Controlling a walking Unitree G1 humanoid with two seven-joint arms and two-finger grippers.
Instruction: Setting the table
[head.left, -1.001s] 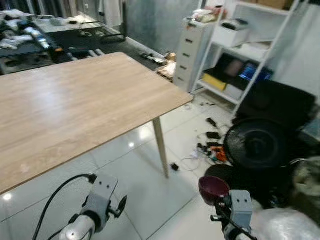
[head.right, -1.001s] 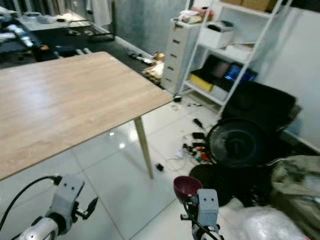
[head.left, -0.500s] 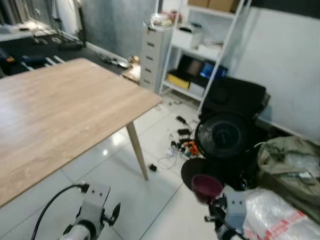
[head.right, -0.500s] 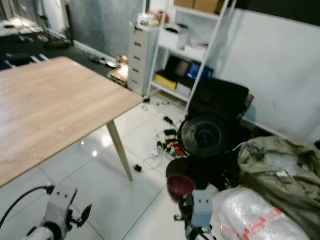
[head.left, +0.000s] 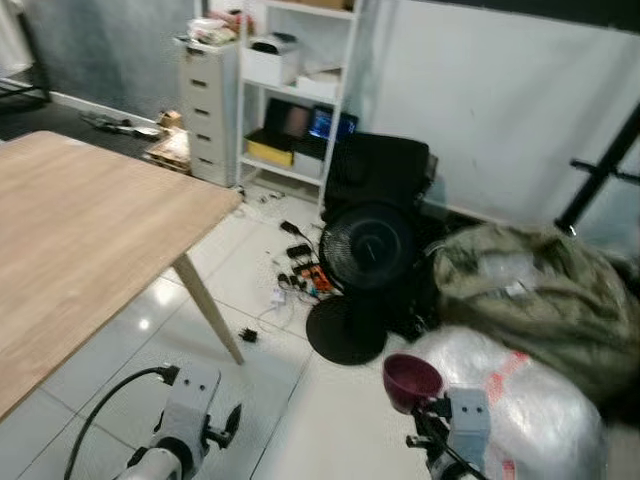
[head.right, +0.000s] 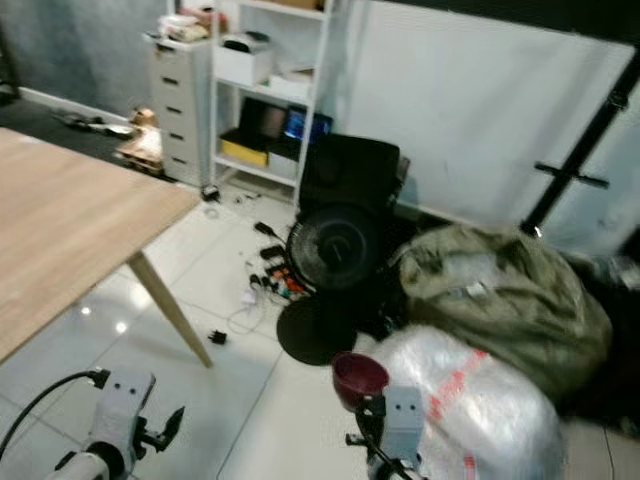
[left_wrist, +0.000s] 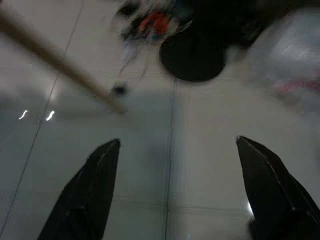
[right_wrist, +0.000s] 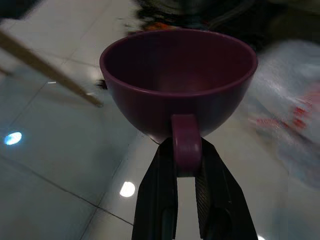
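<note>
cup in hand, table off to your left

you are in the carrying step. your right gripper is clenched on the handle of a maroon cup, holding it upright, low in front of you and over the tiled floor. the cup looks empty. your left gripper hangs with its fingers spread wide and nothing between them, also over the floor.

the wooden table sits to your left, with only its corner and one slanted leg in sight. straight ahead lie a black fan, a tangle of cables, a white shelf unit, an olive bag and a clear plastic bundle.

nothing is set on the visible part of the tabletop, so the job looks barely begun. next, you need to face the table, get close, and lift the cup above the tabletop before lowering it. keep it level, and mind the fan base and cables underfoot.
</note>
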